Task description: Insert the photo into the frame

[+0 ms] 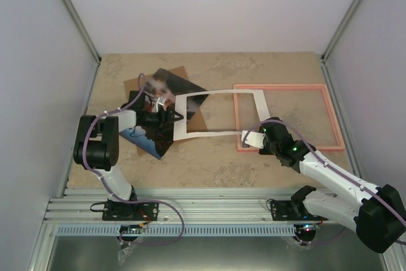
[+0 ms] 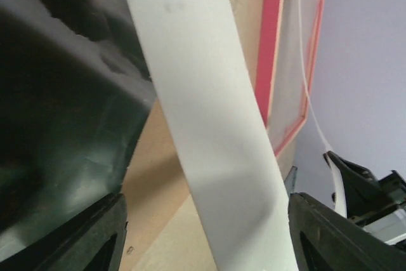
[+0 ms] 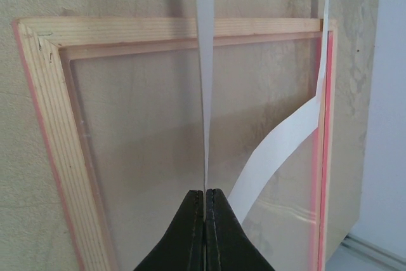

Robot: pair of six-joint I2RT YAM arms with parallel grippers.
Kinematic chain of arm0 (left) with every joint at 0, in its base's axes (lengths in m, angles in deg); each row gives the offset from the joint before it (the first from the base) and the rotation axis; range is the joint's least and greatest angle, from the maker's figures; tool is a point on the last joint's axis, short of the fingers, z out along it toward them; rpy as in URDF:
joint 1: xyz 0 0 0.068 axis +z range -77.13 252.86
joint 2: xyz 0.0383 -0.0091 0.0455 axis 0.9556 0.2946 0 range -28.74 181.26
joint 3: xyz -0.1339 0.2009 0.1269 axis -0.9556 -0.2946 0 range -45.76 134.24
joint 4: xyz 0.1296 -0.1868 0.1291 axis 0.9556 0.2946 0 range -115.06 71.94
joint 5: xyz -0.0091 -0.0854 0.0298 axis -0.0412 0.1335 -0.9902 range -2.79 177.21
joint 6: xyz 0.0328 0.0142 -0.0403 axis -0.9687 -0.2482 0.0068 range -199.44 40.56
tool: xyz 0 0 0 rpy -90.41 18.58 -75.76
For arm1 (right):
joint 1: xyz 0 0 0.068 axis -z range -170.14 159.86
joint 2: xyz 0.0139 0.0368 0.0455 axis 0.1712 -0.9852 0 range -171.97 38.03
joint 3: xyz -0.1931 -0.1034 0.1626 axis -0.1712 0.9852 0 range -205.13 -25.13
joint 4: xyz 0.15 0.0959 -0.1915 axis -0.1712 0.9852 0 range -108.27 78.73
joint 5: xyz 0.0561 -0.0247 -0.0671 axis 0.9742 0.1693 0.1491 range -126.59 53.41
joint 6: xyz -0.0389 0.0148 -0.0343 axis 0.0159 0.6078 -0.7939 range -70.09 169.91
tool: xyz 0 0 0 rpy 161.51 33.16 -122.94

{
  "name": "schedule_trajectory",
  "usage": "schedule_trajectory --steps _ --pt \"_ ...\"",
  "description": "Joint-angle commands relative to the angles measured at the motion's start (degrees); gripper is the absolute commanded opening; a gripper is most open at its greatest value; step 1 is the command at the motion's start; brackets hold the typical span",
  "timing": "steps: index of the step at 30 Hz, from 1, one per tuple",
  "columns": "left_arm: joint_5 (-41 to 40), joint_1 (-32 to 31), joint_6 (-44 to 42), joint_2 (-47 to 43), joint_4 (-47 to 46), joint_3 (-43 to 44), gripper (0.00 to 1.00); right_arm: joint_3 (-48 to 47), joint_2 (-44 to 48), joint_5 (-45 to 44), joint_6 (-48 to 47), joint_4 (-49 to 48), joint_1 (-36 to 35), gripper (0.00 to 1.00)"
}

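Currently the photo (image 1: 177,85) is located at the left of the table (image 1: 209,163), dark and glossy side up, on top of the brown backing board (image 1: 134,87). It is partly covered by the left gripper (image 1: 172,117). The frame (image 1: 279,85) is laid well to the right with its wooden back up, just beside the right gripper (image 3: 205,193).

The white mat (image 2: 209,93) is stretched between the two, and its right end is lapped over the frame's left rail.

- **Left jaws:** held wide apart. The mat's left strip is passed between them and nothing is clamped. The photo is seen just to the left of that strip.
- **Right jaws:** pressed together on the mat's near right corner, which is lifted over the frame opening.

Key relation: the photo's long axis is slanted from far-right to near-left, while the frame's long axis is run left to right. A turn is probably needed as well as a carry to the right.

The left arm is clearly the nearer one to the photo. The mat is judged to be in the way until it is dealt with.
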State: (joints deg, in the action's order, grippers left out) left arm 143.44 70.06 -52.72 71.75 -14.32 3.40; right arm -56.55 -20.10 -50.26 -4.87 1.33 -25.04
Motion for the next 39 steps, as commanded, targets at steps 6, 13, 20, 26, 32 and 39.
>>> schedule_trajectory --steps 6,13,20,26,32,39 --pt "4.32 -1.46 2.67 1.03 -6.44 -0.28 0.33 -0.68 -1.59 1.48 1.0 -0.27 -0.7 0.02" --pt "-2.31 -1.41 -0.43 -0.94 -2.75 0.88 0.0 -7.69 -5.01 11.78 6.23 14.6 1.26 0.63" --pt "-7.61 -1.32 -1.34 -0.87 -2.37 1.23 0.0 -16.54 -8.29 29.73 2.24 31.67 17.94 0.94" --pt "-7.16 -1.41 -1.03 -0.44 -2.66 2.51 0.0 -27.51 -20.45 38.0 3.79 35.98 37.97 0.93" --pt "-7.57 -1.9 -1.46 -0.58 -2.57 3.27 0.0 -39.07 -37.23 36.51 13.13 33.55 52.42 0.88" --pt "-8.17 -2.96 -2.41 -2.19 -2.89 3.18 0.0 -55.55 -52.71 31.91 15.52 35.98 62.27 0.81"
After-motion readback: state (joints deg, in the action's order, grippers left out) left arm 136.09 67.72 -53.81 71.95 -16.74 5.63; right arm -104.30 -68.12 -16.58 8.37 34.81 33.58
